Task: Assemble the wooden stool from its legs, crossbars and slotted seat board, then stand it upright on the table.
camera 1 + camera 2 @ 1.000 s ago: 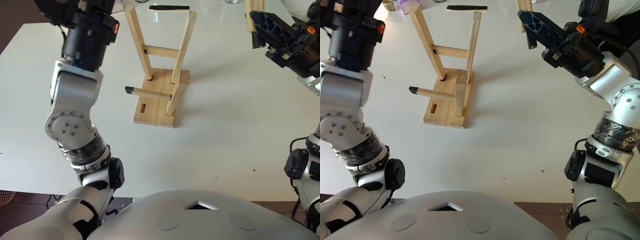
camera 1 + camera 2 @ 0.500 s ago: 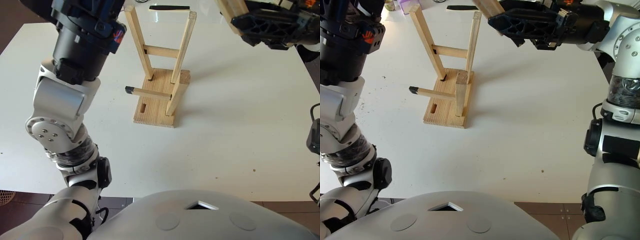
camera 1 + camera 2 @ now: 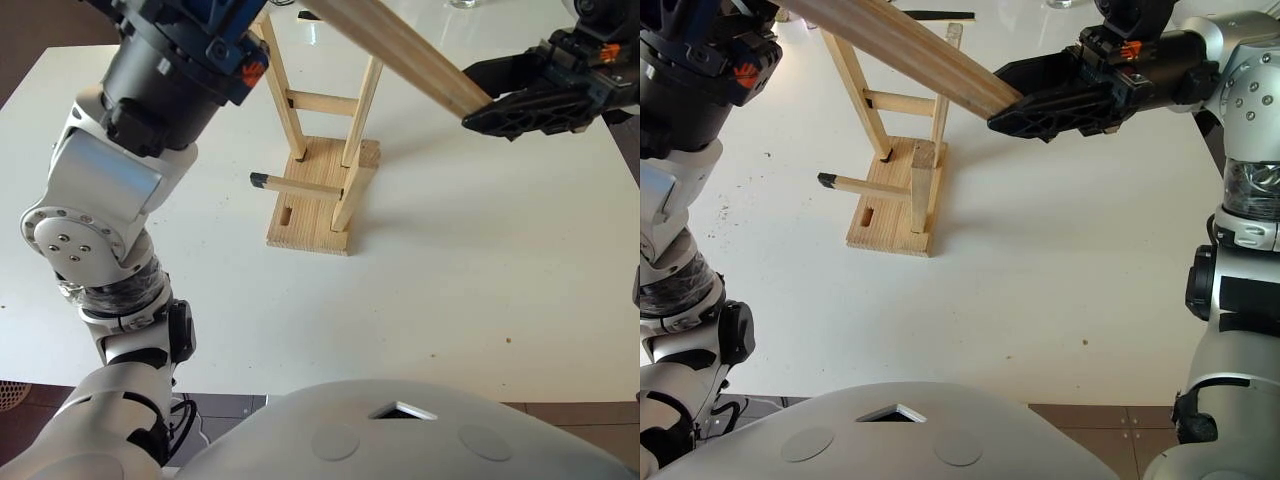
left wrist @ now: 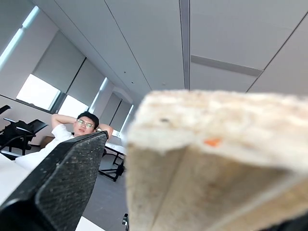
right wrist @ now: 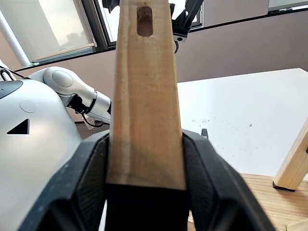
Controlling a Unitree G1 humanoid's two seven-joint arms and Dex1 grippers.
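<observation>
Seat board [image 3: 312, 236]: lies flat near the middle of the table [image 3: 500, 280], underside up.
Done: three legs socketed upright, namely far left leg [image 3: 280, 90], far right leg [image 3: 368, 100] and near leg [image 3: 350, 195]. Far pair joined by a crossbar [image 3: 322, 102]. Second crossbar [image 3: 295, 185] plugged into the near leg, with its dark-tipped free end pointing to the robot's left, unsupported.
Left to do: by the look of it, seat the fourth leg [image 3: 400, 45] in the open slot [image 3: 287, 214] and onto that free crossbar end, then turn the stool onto its feet.
Progress: judged well past halfway.
Fourth leg: held in the air above the stool, slanting up from the robot's right toward its left.
Right gripper [image 3: 1012, 105]: clamped on the leg's lower end, a finger pressed to each side.
Left gripper [image 4: 120, 163]: at the leg's upper end; open, not gripping it.
Surface: white, glossy, with a thin black strip [image 3: 338, 15] at the far edge.
Room: panelled ceiling, shaded windows.
</observation>
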